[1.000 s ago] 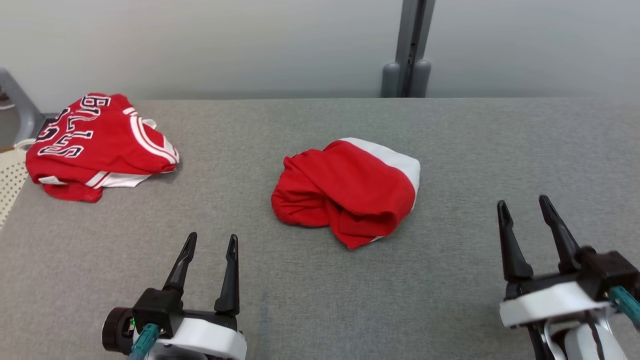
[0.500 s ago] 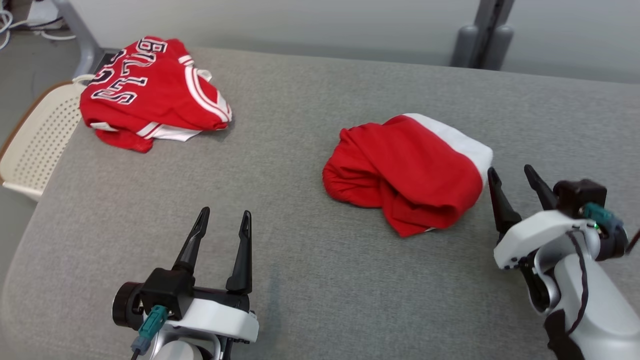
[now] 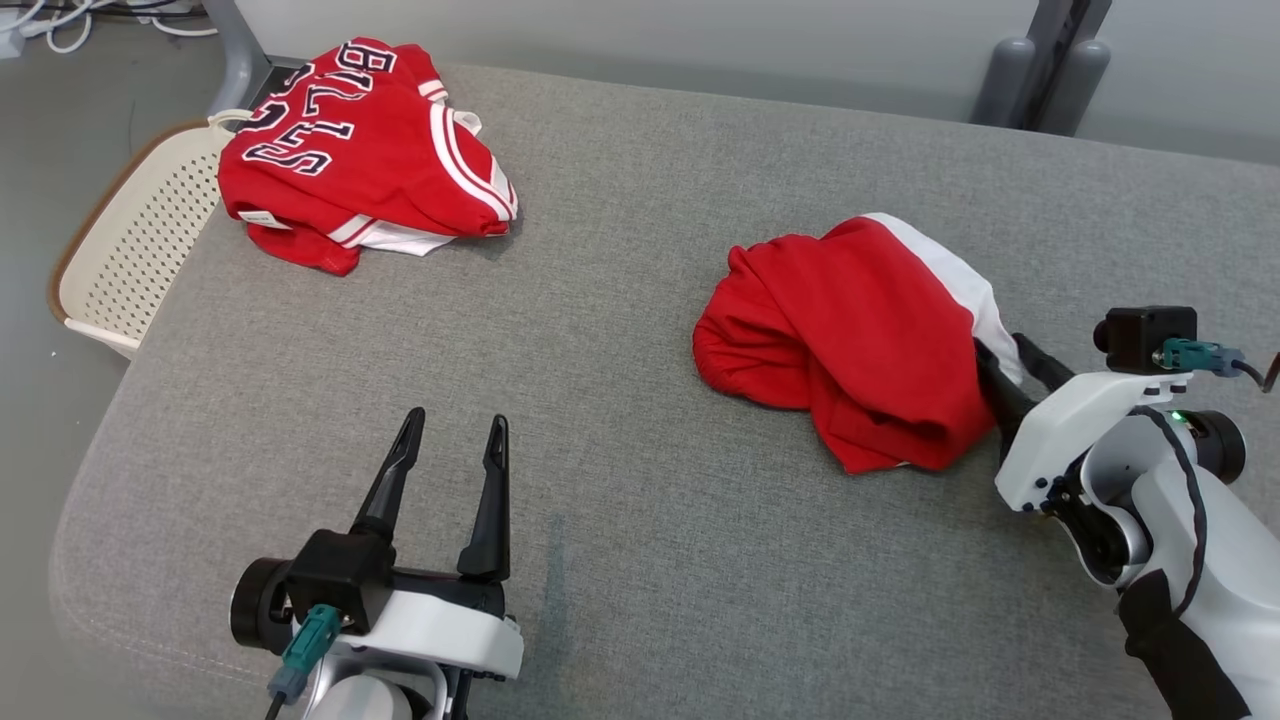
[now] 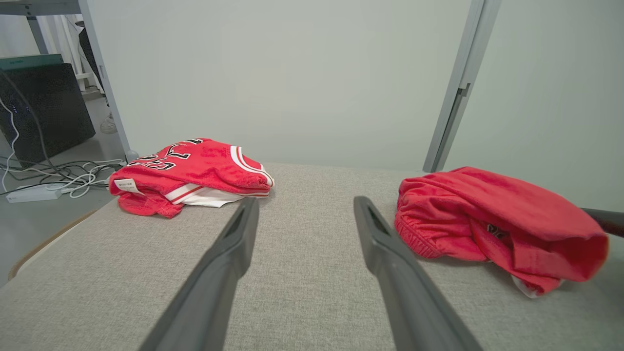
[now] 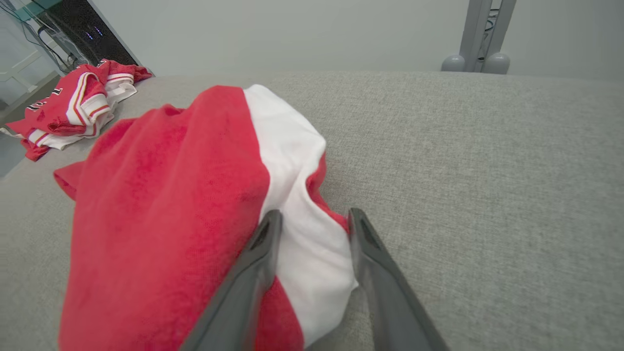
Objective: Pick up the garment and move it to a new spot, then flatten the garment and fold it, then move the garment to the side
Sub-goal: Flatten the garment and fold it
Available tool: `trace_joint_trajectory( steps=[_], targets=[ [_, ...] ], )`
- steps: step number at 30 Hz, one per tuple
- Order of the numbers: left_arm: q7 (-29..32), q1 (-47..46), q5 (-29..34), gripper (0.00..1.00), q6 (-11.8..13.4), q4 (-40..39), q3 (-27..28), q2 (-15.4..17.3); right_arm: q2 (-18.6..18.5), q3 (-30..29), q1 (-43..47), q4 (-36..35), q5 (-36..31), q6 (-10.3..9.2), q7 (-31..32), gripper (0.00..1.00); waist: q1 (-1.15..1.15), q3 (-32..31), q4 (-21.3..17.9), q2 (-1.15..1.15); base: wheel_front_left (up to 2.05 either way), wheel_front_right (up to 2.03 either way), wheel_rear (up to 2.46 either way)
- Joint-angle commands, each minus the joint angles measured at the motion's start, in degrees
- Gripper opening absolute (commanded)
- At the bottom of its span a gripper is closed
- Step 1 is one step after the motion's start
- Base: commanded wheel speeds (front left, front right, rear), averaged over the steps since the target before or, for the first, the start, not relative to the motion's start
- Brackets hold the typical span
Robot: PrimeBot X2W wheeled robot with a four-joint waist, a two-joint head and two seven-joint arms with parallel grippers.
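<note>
Only starting: right end effector (image 5: pixel 314 217) straddles the crumpled red-and-white cloth garment (image 3: pixel 850 340), pinch uncertain, left end effector (image 3: pixel 457 420) spread; lifting, flattening, folding remain.

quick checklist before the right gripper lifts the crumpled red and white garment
1. Fabric between the fingers: ok. The right gripper straddles the white part of the garment.
2. Grip closed firmly on the cloth: cannot tell.
3. How many layers are caught: cannot tell, since the folds hide it.
4. Left gripper out of the way: ok. It is open, over the table and apart from the garment.
5. Folded jersey not tangled with it: ok. It lies apart, at the table's far left corner.
</note>
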Motion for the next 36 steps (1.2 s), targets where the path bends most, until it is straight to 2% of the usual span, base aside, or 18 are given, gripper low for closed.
trace_joint_trajectory(
  steps=[1, 2, 3, 4, 8, 14, 22, 27, 36],
  targets=[
    [-0.03, -0.36, -0.25, 1.0, 0.34, -0.03, 0.13, 0.2, -0.6, 0.64, -0.3, -0.45, 0.74, 0.11, -0.08, 0.44, 0.0, -0.13, -0.07, 0.0, 0.0, 0.0, 0.0],
    [-0.03, -0.27, -0.15, 1.0, 0.32, -0.02, 0.21, 0.2, -1.14, 1.67, -0.22, -0.89, 1.43, 0.11, -0.12, 0.37, 0.0, -0.25, -0.16, 0.0, 0.0, 0.0, 0.0],
    [-0.03, -0.17, 0.0, 1.0, 0.34, -0.02, 0.31, 0.2, -1.59, 2.71, -0.13, -1.37, 2.08, 0.11, -0.21, 0.25, 0.0, -0.38, -0.28, 0.0, 0.0, 0.0, 0.0],
    [-0.03, -0.05, 0.14, 1.0, 0.31, 0.01, 0.36, 0.2, -1.95, 3.79, -0.05, -1.8, 2.67, 0.11, -0.6, 0.0, 0.0, -0.53, -0.42, 0.0, 0.0, 0.0, 0.0],
    [-0.03, 0.34, 0.69, 1.0, 0.09, 0.24, 0.27, 0.2, -3.49, 6.44, -0.88, -2.71, 3.75, 0.11, -3.26, 0.0, 0.0, -1.1, -1.03, 0.0, 0.0, 0.0, 0.0],
    [-0.03, 0.91, 1.2, 1.0, -0.27, 0.73, 0.17, 0.21, -4.63, 8.3, -4.84, -2.97, 1.38, 0.11, -10.49, 0.0, 0.0, -2.49, -2.45, 0.0, 0.0, 0.0, 0.0],
    [-0.03, 1.39, 1.49, 1.0, -0.76, 1.15, -0.05, 0.2, -5.0, 9.71, -12.0, -4.25, -2.61, 0.11, -14.29, 0.0, 0.0, -3.72, -3.57, 0.0, 0.0, 0.0, 0.0],
    [-0.03, 1.67, 1.61, 1.0, -0.86, 1.19, -0.09, 0.2, -4.7, 9.1, -16.17, -5.23, -5.73, 0.11, -15.46, 0.0, 0.0, -4.1, -3.91, 0.0, 0.0, 0.0, 0.0],
    [-0.03, 1.06, 1.6, 1.0, -1.13, 1.42, -0.06, 0.2, -3.5, 4.4, -22.13, -8.68, -10.13, 0.11, -15.78, 0.0, 0.0, -3.51, -5.15, 0.0, 0.0, 0.0, 0.0]
  ],
)
